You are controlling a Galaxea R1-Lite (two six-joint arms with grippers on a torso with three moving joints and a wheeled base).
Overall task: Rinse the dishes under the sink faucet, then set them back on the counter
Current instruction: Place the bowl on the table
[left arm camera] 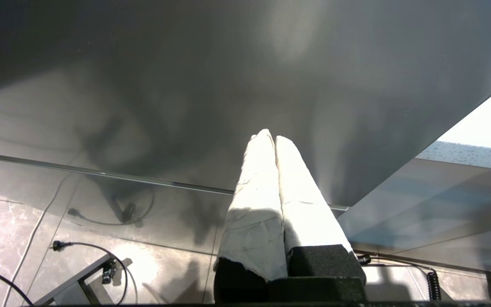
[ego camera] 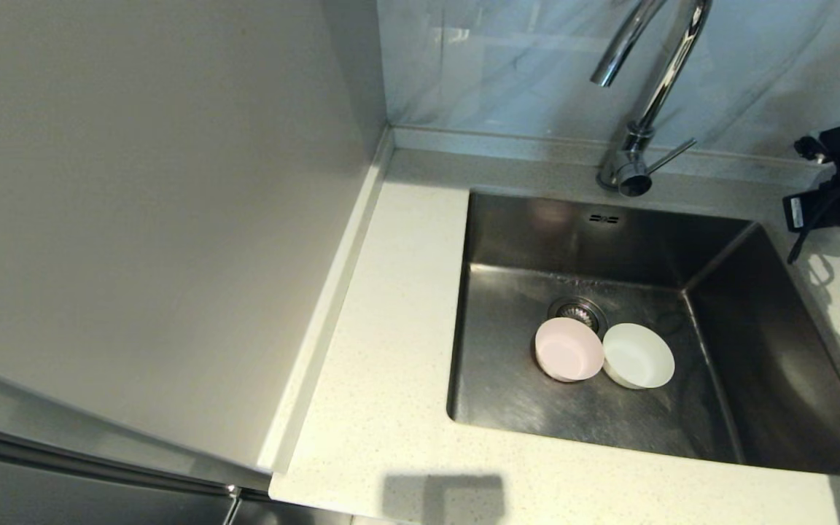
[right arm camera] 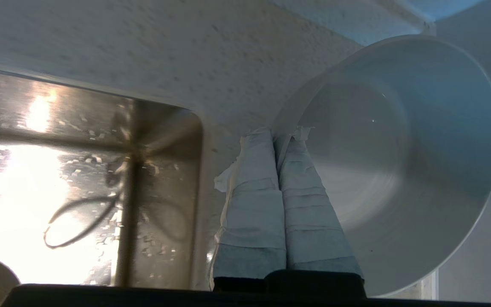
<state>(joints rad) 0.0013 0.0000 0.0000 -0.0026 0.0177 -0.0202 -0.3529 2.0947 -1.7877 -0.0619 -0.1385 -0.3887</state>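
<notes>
Bowls first: we see two of them on the floor of the sink (ego camera: pixel 770 350), the pale pink bowl (ego camera: pixel 569 349) standing upright just in front of the round drain (ego camera: pixel 578 313), and the white bowl (ego camera: pixel 637 355) touching it on the right, also upright. The third, the pale grey bowl (right arm camera: pixel 403 162), is in our right gripper (right arm camera: pixel 280 135); the taped fingers (right arm camera: pixel 252 200) are pressed together on its rim, one finger inside and one outside, and the bowl hangs over the speckled counter (ego camera: pixel 391 350) just beside a corner of the basin. In the head view we only make out the dark body of that right arm at the far right edge, above the counter on the right of the sink (the bowl itself is hidden there). The chrome faucet (ego camera: pixel 646 95) rises at the far side of the basin, its thin lever (ego camera: pixel 671 155) pointing right. Our left gripper (left arm camera: pixel 271 135) sits low beside a grey cabinet panel (left arm camera: pixel 245 76), its white-wrapped fingers pressed together on nothing.
</notes>
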